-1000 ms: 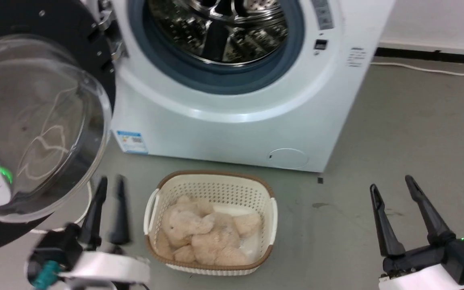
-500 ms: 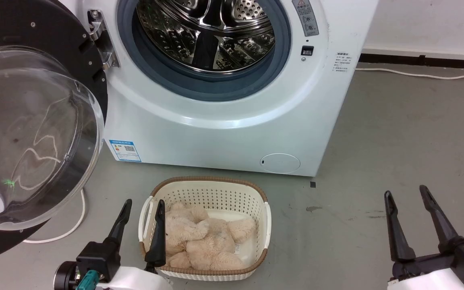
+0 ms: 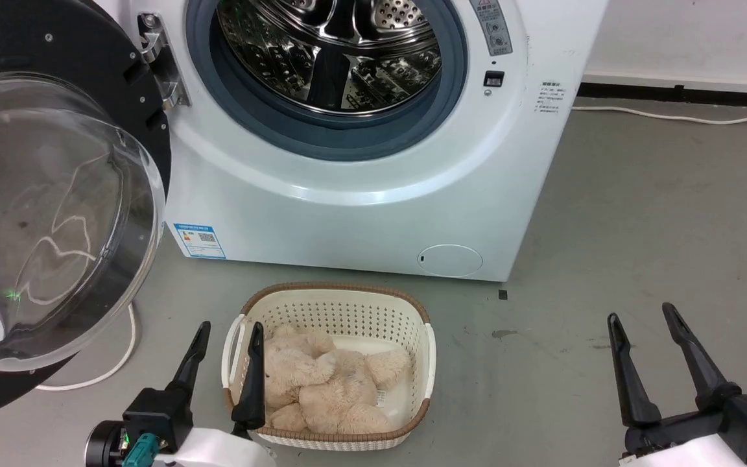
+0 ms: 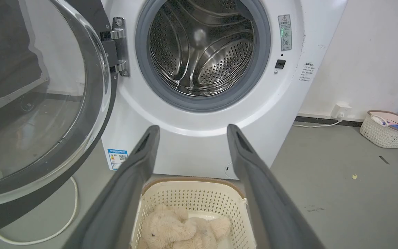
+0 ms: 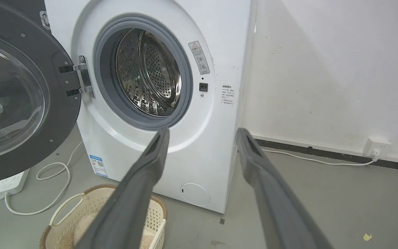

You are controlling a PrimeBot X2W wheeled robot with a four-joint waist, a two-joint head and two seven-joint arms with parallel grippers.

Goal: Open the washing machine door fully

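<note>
Floor and wall: grey concrete floor (image 3: 639,214) is running back to a white wall (image 5: 323,69) edged with a dark skirting strip
Washing machine door (image 3: 49,207): is hanging swung out at the far left of the head view, with its black rim and clear glass bowl facing the camera, well apart from the opening
Hinge (image 3: 159,65): metal bracket is joining the door's rim to the left side of the machine's front
Cable (image 3: 114,363): white lead is looping over the floor beneath the door
Washing machine (image 3: 360,214): white box is standing by the wall, its grey rubber ring (image 3: 321,139) and perforated steel drum (image 3: 334,52) lying fully uncovered; a blue sticker (image 3: 199,240) is showing low on its front
Left gripper (image 3: 230,326): is hovering low over the basket's left edge, fingers spread and carrying nothing, apart from the door
Basket (image 3: 334,305): cream perforated tub is sitting on the floor just in front of the machine, holding a beige plush toy (image 3: 321,383)
Right gripper (image 3: 640,312): is hovering over bare floor at the lower right, fingers parted and empty, well apart from the machine
Progress: by these views the door is looking swung beyond a right angle, so the opening is appearing done or nearly so; whether the hinge is allowing more travel cannot be told, and at most a last outward push on the rim is looking left to do
</note>
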